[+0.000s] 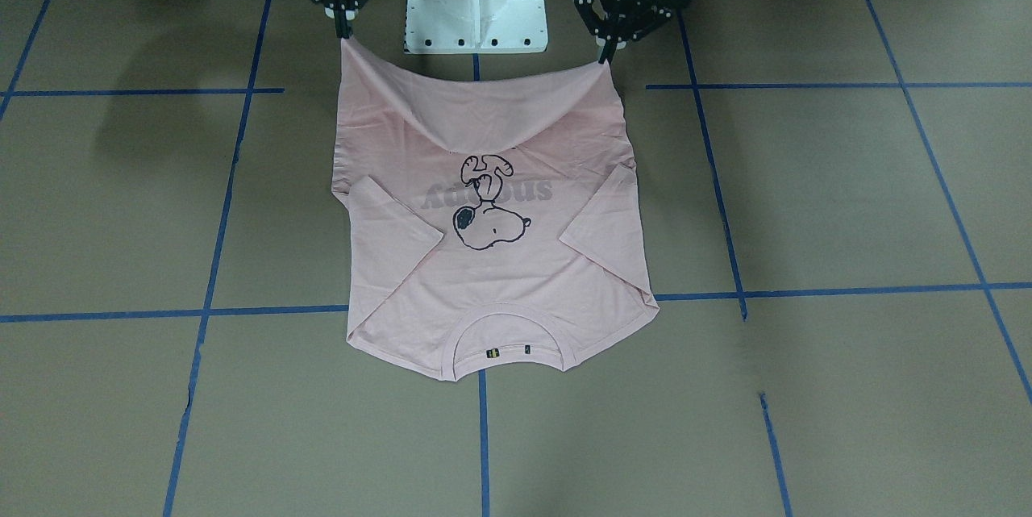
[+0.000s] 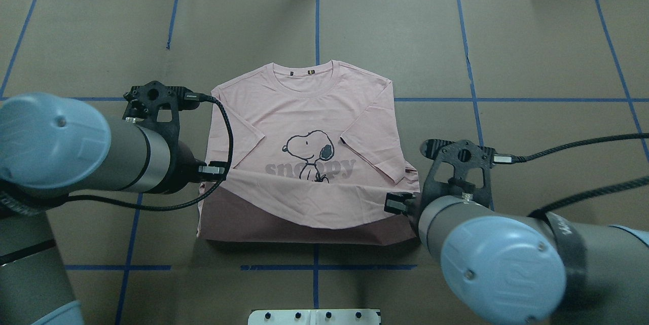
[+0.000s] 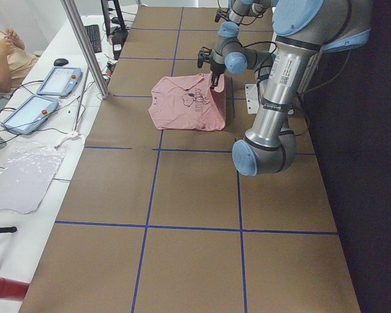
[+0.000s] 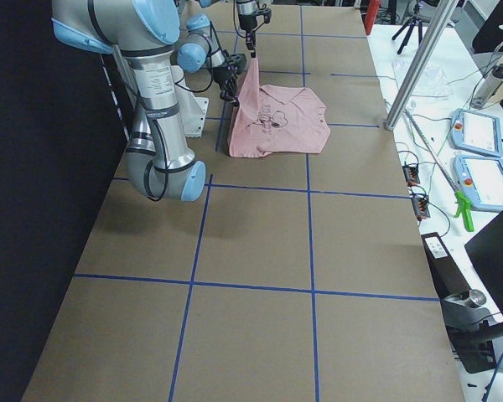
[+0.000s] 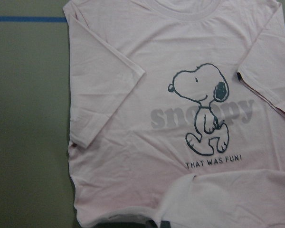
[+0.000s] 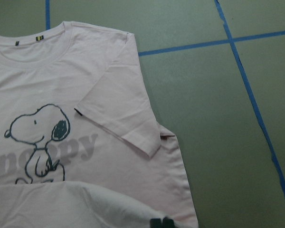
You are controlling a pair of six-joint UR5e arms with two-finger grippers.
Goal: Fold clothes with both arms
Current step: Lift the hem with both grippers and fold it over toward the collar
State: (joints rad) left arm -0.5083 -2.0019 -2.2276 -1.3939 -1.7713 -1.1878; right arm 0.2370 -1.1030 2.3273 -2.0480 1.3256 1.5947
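Fingers [image 1: 345, 23] on sagging pink T-shirt [image 1: 500, 283] hem

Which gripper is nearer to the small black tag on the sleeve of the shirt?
Right. The right gripper holds the T-shirt hem corner on the side of the black tag; the left gripper holds the opposite corner, beyond the dog print.

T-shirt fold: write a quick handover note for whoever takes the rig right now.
Left gripper: shut on one hem corner of the T-shirt.
Right gripper: shut on the other corner.
T-shirt lies print-up on the table, neckline away from the robot, hem lifted and sagging between the grippers.
Done: both sleeves folded inward.
To do: probably carry the hem over to the neckline, release.
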